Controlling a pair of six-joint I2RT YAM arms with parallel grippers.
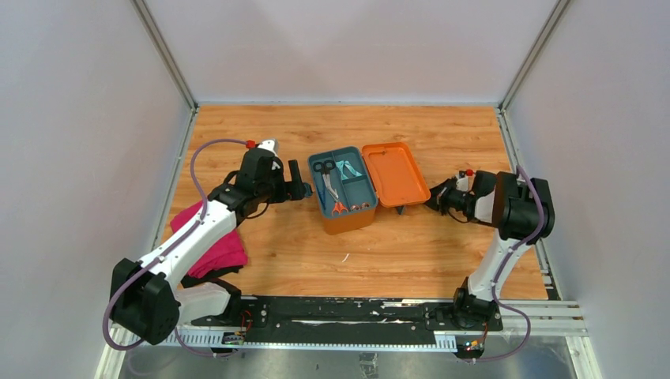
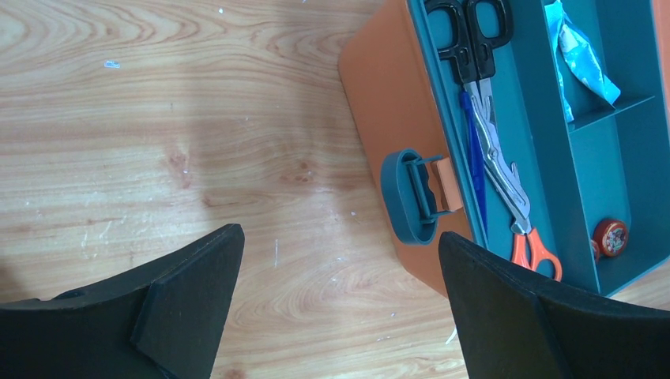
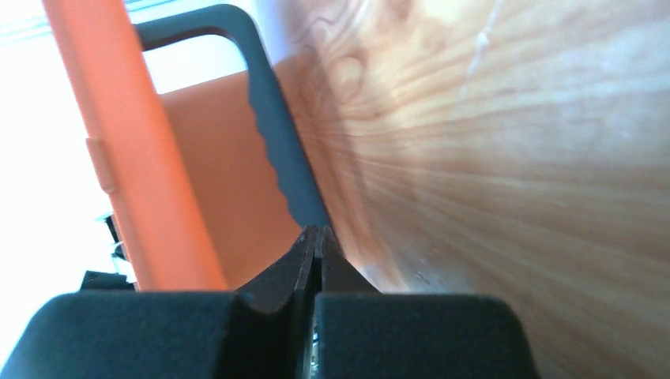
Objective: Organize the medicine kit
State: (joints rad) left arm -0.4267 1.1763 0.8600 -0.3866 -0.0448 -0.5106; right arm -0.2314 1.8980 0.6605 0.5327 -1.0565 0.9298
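On the bench (image 1: pixel 316 268) your kit (image 1: pixel 348 222) sits open, scissors (image 1: pixel 325 178) inside, lid (image 1: pixel 395 174) unclosed; left jaws spread, right jaws pressed together.

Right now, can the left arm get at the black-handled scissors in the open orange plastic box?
Probably yes. The left hand is open beside the orange plastic box, whose lid lies open, and the black-handled scissors lie uncovered in the nearest slot.

The table (image 1: pixel 316 260) is open in front of the medicine kit (image 1: pixel 348 222); its laid-back lid (image 1: pixel 395 174) blocks the right side.
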